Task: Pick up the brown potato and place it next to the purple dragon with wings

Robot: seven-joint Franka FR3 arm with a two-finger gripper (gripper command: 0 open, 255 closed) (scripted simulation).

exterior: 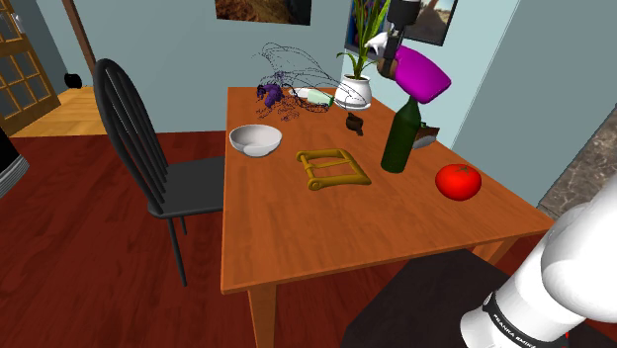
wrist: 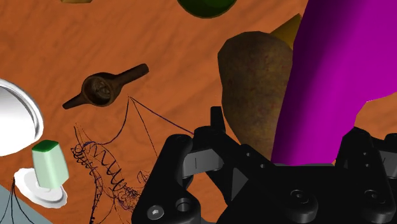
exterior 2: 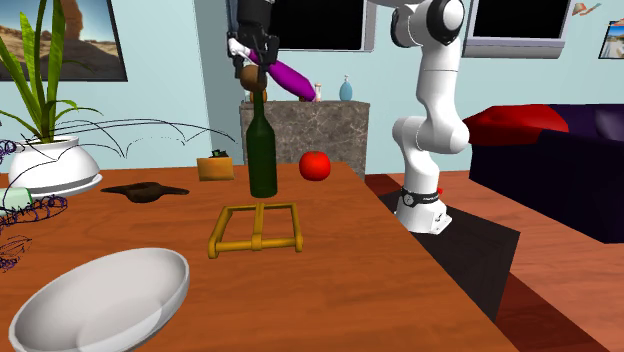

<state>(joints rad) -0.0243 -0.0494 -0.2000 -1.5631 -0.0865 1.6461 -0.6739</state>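
My gripper (exterior: 396, 59) hangs high over the table's far side, just above the green bottle (exterior: 400, 138). It is shut on the brown potato (exterior: 387, 67), which hangs off the table. A magenta oblong thing (exterior: 423, 76) is pressed against the potato in the same grasp. From the wrist, the potato (wrist: 254, 95) and the magenta thing (wrist: 324, 83) sit side by side ahead of the hand. Across the table, the gripper (exterior 2: 255, 55) carries the potato (exterior 2: 252, 77) over the bottle (exterior 2: 262, 150). The purple dragon (exterior: 269, 95) with thin wire wings stands near the table's far edge.
On the wooden table (exterior: 297, 237) lie a white bowl (exterior: 256, 139), a yellow frame (exterior: 331, 168), a red tomato (exterior: 458, 181) and a small dark brown piece (exterior: 354, 123). A potted plant (exterior: 353, 92) stands beside the dragon. A black chair (exterior: 148, 158) is at the shoulder view's left.
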